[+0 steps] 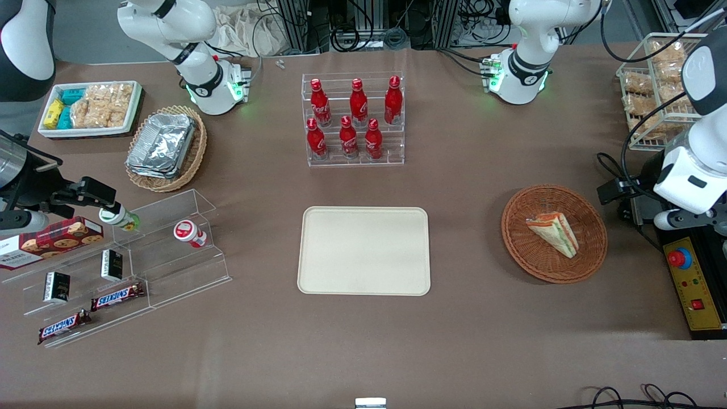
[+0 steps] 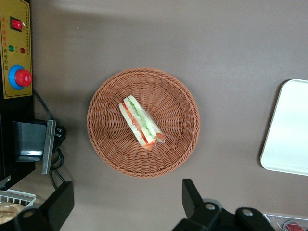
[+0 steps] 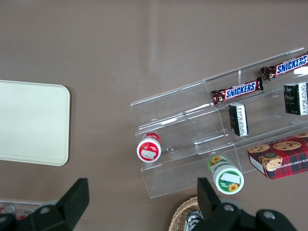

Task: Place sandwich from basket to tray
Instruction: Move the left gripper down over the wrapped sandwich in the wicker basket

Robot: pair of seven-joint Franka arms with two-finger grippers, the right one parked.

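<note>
The sandwich (image 1: 554, 232), a wrapped wedge of pale bread with red, orange and green layers, lies in the round reddish-brown wicker basket (image 1: 528, 261) toward the working arm's end of the table. The cream tray (image 1: 363, 250) lies flat and bare at the table's middle. In the left wrist view my gripper (image 2: 124, 199) is open wide and holds nothing. It hangs high above the table beside the basket (image 2: 110, 154), apart from the sandwich (image 2: 141, 121). An edge of the tray (image 2: 288, 130) also shows there. In the front view the working arm's wrist (image 1: 690, 176) is beside the basket, at the table's end.
A yellow control box with a red button (image 1: 693, 284) lies beside the basket under the arm. A wire rack of snacks (image 1: 653, 85) stands farther from the camera. A rack of red bottles (image 1: 355, 119) stands farther than the tray. An acrylic shelf (image 1: 130, 261) is at the parked arm's end.
</note>
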